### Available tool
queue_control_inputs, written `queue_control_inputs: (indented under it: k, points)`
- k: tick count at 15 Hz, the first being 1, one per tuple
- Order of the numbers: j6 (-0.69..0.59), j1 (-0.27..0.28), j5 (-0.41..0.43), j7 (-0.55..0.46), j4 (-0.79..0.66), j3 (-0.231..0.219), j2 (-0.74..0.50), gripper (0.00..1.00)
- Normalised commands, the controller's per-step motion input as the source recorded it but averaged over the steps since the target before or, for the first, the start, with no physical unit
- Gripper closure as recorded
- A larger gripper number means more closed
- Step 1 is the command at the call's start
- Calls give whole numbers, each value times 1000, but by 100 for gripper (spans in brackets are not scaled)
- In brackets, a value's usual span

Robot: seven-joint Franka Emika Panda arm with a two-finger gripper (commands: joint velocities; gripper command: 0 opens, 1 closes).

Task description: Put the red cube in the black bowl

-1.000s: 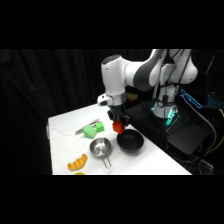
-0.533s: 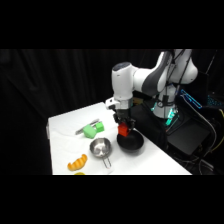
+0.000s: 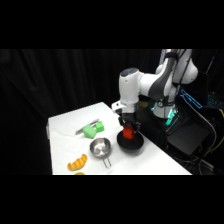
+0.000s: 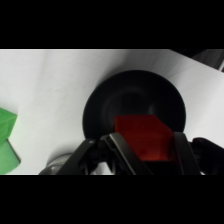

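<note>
Red cube (image 4: pixel 144 137) sits clamped between the two fingers (image 4: pixel 116 150) of the gripper (image 3: pixel 128 131), hanging over the black bowl (image 3: pixel 131 144); from the wrist, the cube covers the lower middle of the bowl's dark inside, with the rim (image 4: pixel 95 100) showing around it on three sides. In the side view the cube (image 3: pixel 128 133) is just above the bowl's opening, and whether it touches the bowl cannot be told. The bowl stands near the table's (image 3: pixel 65 127) right edge, with only a narrow strip of white between it and that edge. Just left of the bowl is a metal cup (image 3: pixel 100 148), its handle pointing toward the front edge. Behind the cup lie two green objects (image 3: pixel 93 131), also seen at the left border of the wrist view (image 4: pixel 7 135). An orange toy (image 3: pixel 77 162) lies near the front edge, left of the cup. The widest bare room is the table's left and rear part, toward the far corner. Count: one cube, one bowl, one cup, two green objects, one orange toy, one arm. Beyond the right edge stand dark equipment and cables (image 3: pixel 192 132).
</note>
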Motion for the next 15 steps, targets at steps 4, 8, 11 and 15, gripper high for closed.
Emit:
queue_control_inputs:
  k: [4,8,11,15]
  points:
    - [247,48,114,53,-118,66,1,22]
    - [250,37,90,68,-68,57,46,1]
    - [209,27,66,88,-25,52,29,0]
    - [11,23,82,70,-10,59,-128,0]
